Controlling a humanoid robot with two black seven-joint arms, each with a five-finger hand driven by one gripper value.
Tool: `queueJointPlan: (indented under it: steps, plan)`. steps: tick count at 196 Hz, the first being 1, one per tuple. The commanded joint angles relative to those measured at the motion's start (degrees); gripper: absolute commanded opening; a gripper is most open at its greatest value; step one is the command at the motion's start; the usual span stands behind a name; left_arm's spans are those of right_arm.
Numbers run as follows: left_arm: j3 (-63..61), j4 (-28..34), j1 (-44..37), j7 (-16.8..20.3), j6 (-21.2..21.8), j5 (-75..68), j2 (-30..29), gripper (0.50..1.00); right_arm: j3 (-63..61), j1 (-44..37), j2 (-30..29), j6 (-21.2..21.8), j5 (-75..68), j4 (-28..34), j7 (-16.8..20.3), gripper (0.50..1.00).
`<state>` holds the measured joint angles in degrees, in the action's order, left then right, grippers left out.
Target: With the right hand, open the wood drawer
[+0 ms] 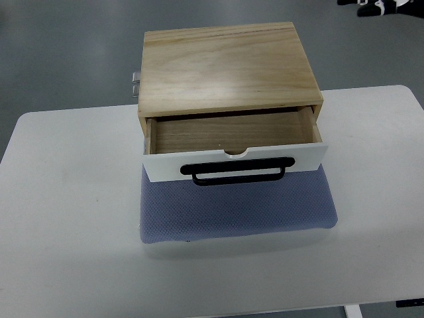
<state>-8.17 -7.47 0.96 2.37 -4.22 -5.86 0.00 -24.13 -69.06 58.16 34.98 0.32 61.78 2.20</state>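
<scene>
A wooden drawer box (pixel 225 66) sits toward the far side of a white desk (pixel 66 218), roughly centred across it. Its drawer (pixel 232 149) is pulled out toward the near edge, so the bare wooden floor of the drawer shows and nothing lies inside that I can see. The drawer front is a white panel with a small half-round notch in its top edge, and a black bar handle (pixel 238 172) runs across it low down. Under the box, and reaching out in front of the drawer toward the near edge of the desk, lies a blue-grey mesh mat (pixel 238 215); the drawer front hangs just over it. A small metal fitting (pixel 135 83) pokes out at the box's left rear corner. Beyond the box the grey floor (pixel 66 53) shows, and at the far right corner of the view the black-and-white fingers of a robot hand show above it, partly cut off. Nothing stands between the handle and the near edge of the desk. No other robot hand is anywhere in sight, left or right, so I cannot tell whether either hand is released or clenched
</scene>
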Motion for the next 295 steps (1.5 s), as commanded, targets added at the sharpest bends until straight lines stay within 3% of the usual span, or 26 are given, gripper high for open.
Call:
queueJointPlan:
  steps: [1,32,65,85,112,134,185,295]
  plan:
    - [0.0,0.0,0.0,0.0,0.0,0.0,0.0,1.0,0.0,3.8,-3.9,0.0,-9.1,-11.1,-0.1,0.95]
    - [0.0,0.0,0.0,0.0,0.0,0.0,0.0,1.0,0.0,10.5,-9.7,0.0,-25.8,-22.0,0.2,0.95]
    - [0.0,0.0,0.0,0.0,0.0,0.1,0.0,1.0,-0.2,14.9,-18.4,-7.4,-34.6,-30.5,-0.1,0.95]
    - [0.0,0.0,0.0,0.0,0.0,0.0,0.0,1.0,-0.2,16.4,-22.1,-8.3,-35.2,-33.5,-0.2,0.95]
    - [0.0,0.0,0.0,0.0,0.0,0.0,0.0,1.0,-0.4,18.6,-25.8,-9.2,-35.2,-33.8,-0.3,0.95]
    - [0.0,0.0,0.0,0.0,0.0,0.1,0.0,1.0,-2.1,19.4,-28.5,-12.9,-35.0,-33.8,-0.2,0.952]
    - [0.0,0.0,0.0,0.0,0.0,0.0,0.0,1.0,-2.3,19.5,-29.2,-16.3,-34.1,-33.4,-0.2,0.954]
    - [0.0,0.0,0.0,0.0,0.0,0.0,0.0,1.0,-2.2,21.5,-29.5,-15.6,-34.2,-33.0,-0.1,0.954]
